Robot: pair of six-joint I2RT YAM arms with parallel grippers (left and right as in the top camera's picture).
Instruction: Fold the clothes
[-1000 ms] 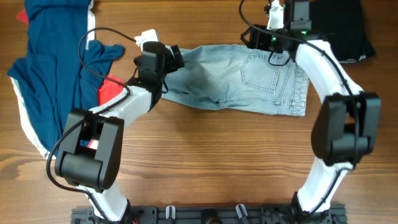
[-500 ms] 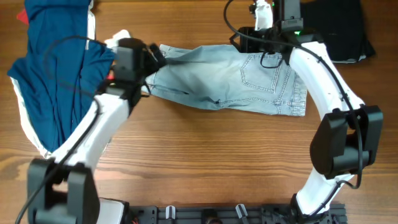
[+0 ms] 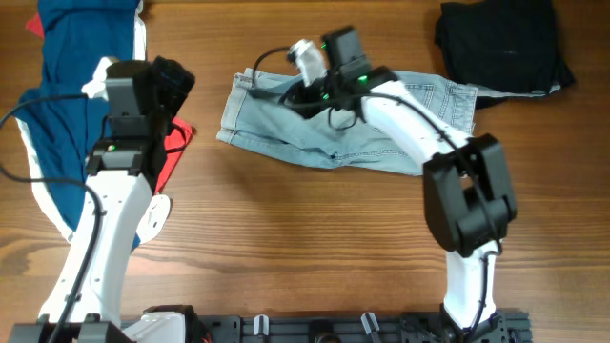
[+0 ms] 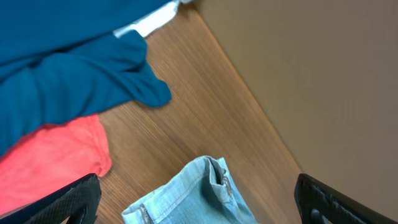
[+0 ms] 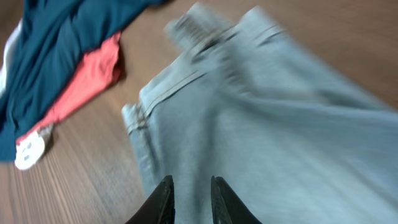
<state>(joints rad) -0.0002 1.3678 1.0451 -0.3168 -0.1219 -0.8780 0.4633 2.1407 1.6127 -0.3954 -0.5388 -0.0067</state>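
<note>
Fingers (image 4: 68, 202) of the left gripper (image 4: 196, 193) stand wide apart with nothing between them, hanging over the table (image 3: 286, 248). In the left wrist view a stitched corner of the shorts (image 3: 276, 129) lies flat between the 2 tips, with the navy garment (image 3: 76, 143) and its red part (image 3: 173, 141) off to one side. From overhead this gripper hovers at the navy garment's edge, a strip of wood between it and the shorts, and its arm runs down the table's left side. The right gripper (image 5: 189, 196) has its 2 tips close together, with a narrow gap, over the shorts' left half near the leg hems. That view is blurred, so whether cloth is pinched cannot be told. Its arm crosses over the shorts and drops to the near edge. The shorts lie spread across the upper middle of the table, the navy garment with its white trim (image 3: 38, 191) to their left and the black garments (image 3: 500, 43) just beside their right end.
</note>
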